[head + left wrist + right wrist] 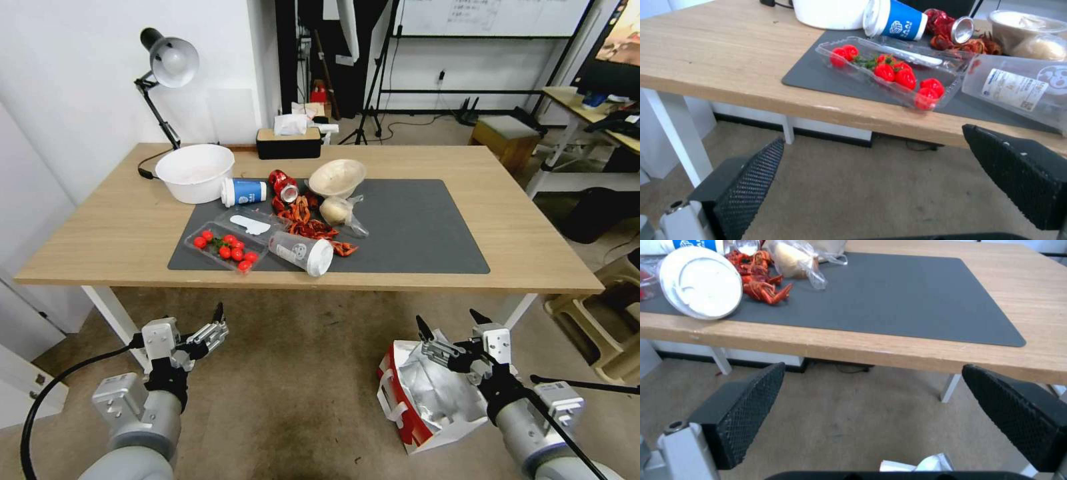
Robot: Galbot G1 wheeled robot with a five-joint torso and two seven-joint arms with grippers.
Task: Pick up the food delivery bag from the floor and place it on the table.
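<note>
The food delivery bag [427, 400] is sitting on the floor [287, 387] at the near right of the scene, in front of the tabletop [100, 227] and below its near edge, with its mouth gaping upward so that the silver foil lining is showing. It is leaning a little, its red side and white handles facing left, and its long axis is running roughly from near to far. The right hand [448, 328] is hovering directly over the far rim of the bag's open mouth, its fingers spread wide apart and gripping nothing; in the right wrist view a scrap of the bag's white rim [918, 465] is peeking in just beneath the hand [871, 413], with the carpet and the table edge lying beyond. The left hand [210, 327] is hanging over bare floor at the near left, well apart from the bag, its fingers likewise wide open and empty. The right arm is therefore clearly the nearer one, and the bag is lying straight below and slightly nearward of that hand, so the reach looks to be mainly a downward one toward the rim or a handle. On the tabletop, the dark grey mat [427, 227] is offering bare room on its right half, while cups, a cherry tomato tray and crayfish are crowding its left half.
</note>
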